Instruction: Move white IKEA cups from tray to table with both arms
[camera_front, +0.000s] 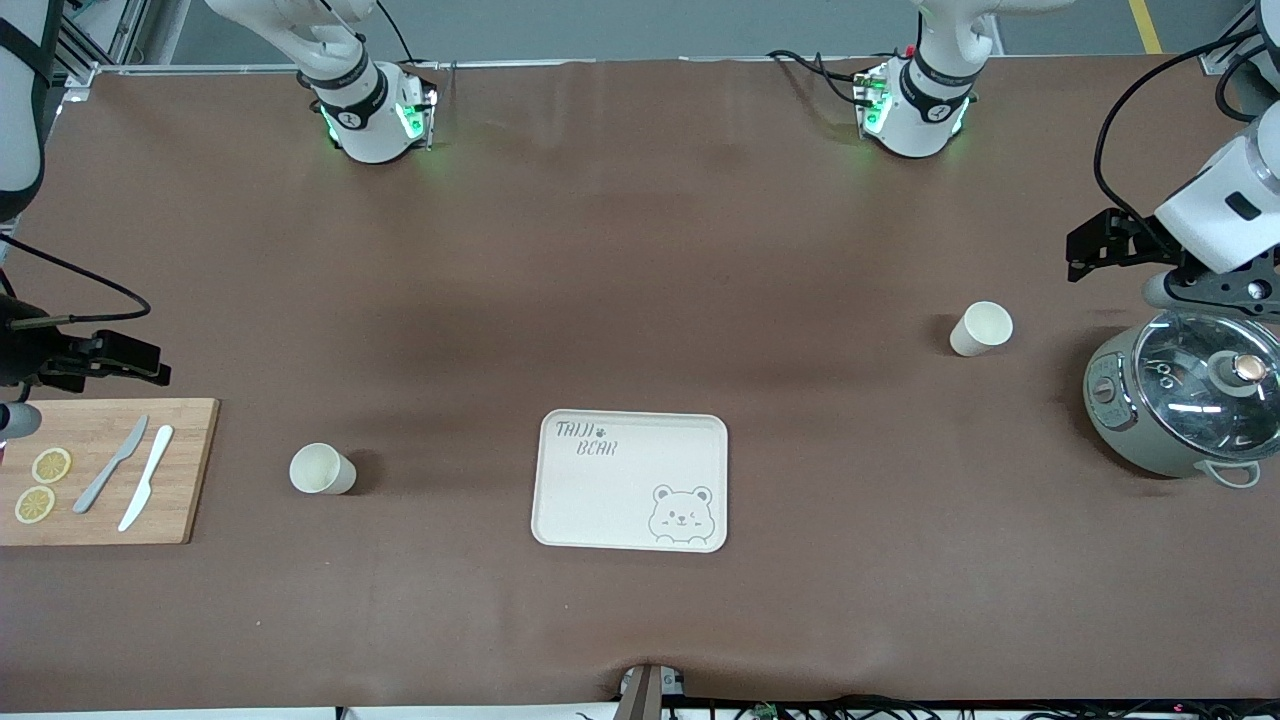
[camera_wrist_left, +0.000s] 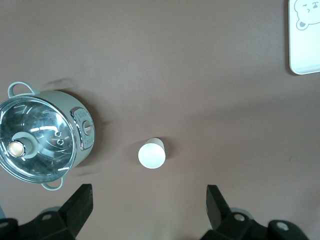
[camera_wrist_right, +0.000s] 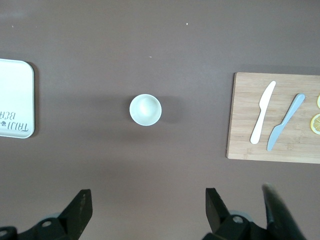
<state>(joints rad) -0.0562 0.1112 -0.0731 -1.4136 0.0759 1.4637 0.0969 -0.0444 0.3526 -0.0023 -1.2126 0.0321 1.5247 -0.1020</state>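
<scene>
Nearest the front camera, one tray (camera_front: 632, 480), cream with a bear face and "TADI BEAR" lettering, is lying flat and is carrying nothing; judged from that, both cups are already off it and the move looks done. Level with it, toward the right arm's end of the table, one white cup (camera_front: 321, 469) is standing upright on the brown table (camera_front: 640, 300), well apart from the tray, mouth up. Nearby at that end, one wooden cutting board (camera_front: 105, 470) is holding two knives, one grey (camera_front: 111, 464) and one white (camera_front: 146, 477), and two lemon slices (camera_front: 42, 485), all laid flat as side props. Farther from the camera, toward the left arm's end, the second white cup (camera_front: 981, 328) is sitting upright on the table, near one lidded grey-green pot (camera_front: 1185, 404) with a glass lid. Cup count: two, one per arm's side, which fits a split placement. The right gripper (camera_wrist_right: 145, 215) is hanging over the table by the cutting board with its jaws spread wide and nothing between them; its wrist view is looking straight down on the nearer cup. The left gripper (camera_wrist_left: 149, 212) is hovering by the pot, jaws likewise wide apart and empty, the farther cup below it.
</scene>
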